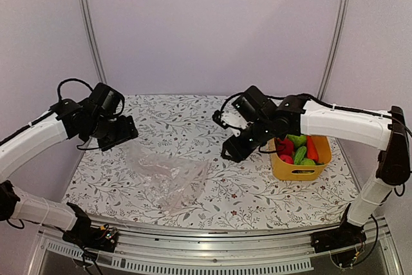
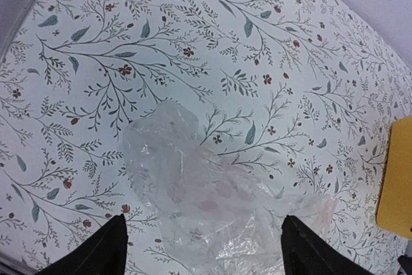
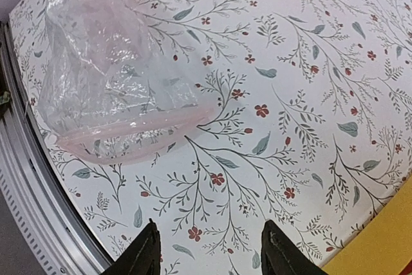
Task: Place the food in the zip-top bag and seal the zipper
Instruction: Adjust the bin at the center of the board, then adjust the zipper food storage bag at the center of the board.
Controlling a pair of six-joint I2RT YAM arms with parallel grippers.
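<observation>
The clear crinkly zip-top bag lies flat on the floral tablecloth, near the front left. It shows in the left wrist view and the right wrist view, where its pinkish zipper strip runs along the mouth edge. The food, red, green and orange pieces, sits in the yellow basket at the right. My left gripper hovers open and empty above the bag's far end. My right gripper is open and empty between bag and basket.
The yellow basket's edge shows at the right of the left wrist view and at the lower right corner of the right wrist view. The metal front rail runs along the table's near edge.
</observation>
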